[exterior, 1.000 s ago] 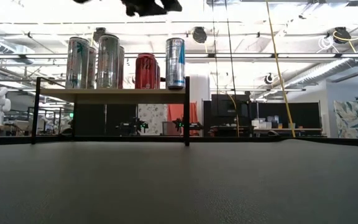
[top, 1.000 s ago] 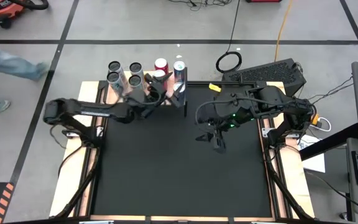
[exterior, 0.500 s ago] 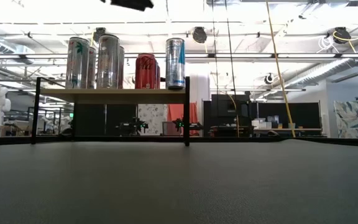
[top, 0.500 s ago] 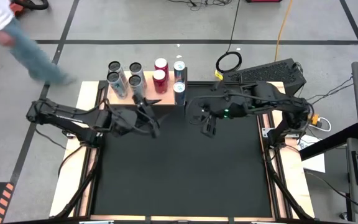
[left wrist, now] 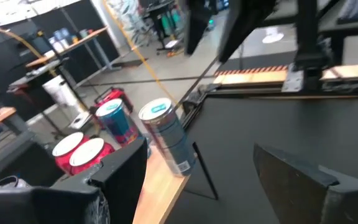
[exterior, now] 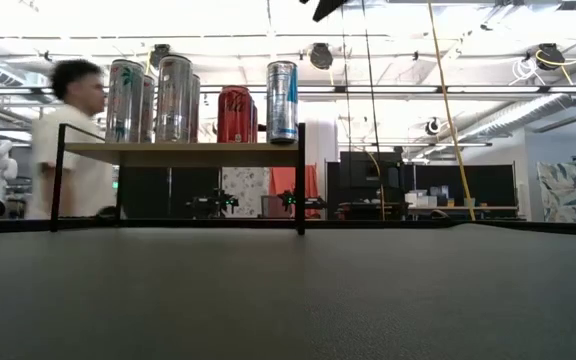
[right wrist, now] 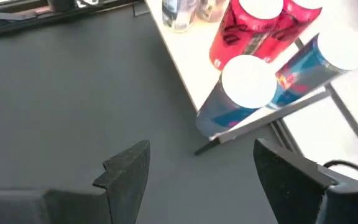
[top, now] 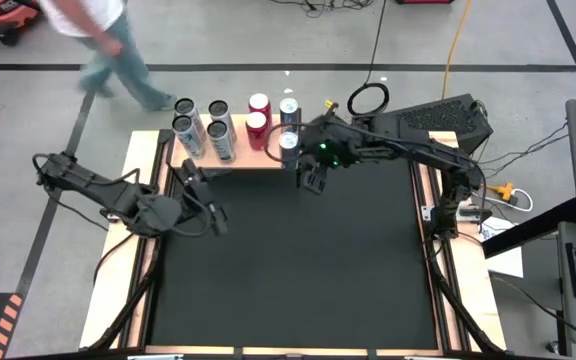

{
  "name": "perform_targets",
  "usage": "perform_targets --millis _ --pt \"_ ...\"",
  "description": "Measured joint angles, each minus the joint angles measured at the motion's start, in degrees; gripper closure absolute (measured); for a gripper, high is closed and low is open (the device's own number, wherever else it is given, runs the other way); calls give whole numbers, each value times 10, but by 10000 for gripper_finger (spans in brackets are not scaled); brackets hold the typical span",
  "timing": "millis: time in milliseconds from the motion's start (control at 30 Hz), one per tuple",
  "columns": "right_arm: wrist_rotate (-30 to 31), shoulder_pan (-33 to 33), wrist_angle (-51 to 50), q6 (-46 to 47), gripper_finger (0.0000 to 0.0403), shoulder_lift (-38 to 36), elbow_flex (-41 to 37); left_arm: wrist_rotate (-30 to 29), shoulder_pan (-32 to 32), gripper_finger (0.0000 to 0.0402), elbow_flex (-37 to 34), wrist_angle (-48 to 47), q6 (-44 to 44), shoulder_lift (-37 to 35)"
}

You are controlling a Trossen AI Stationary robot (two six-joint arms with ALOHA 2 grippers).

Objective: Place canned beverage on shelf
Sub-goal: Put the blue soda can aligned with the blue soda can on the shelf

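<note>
I see the shelf at the far edge of the black mat, carrying 8 cans: 4 silver cans on its left part, 2 red cans in the middle and 2 blue cans at its right end. My right gripper hovers just beside the shelf's right end, jaws spread and holding nothing. My left gripper hangs over the mat in front of the shelf's left part, fingers also apart and empty, while a person walks past behind the shelf.
</note>
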Motion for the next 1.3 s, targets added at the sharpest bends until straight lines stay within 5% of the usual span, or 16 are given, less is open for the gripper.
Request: perform_targets --millis 500,1300 --pt "-4 -60 10 -173 133 71 0 -13 -36 107 0 -105 -59 -30" --pt "-92 -83 34 -154 133 75 0 -13 -35 107 0 -115 -60 -30"
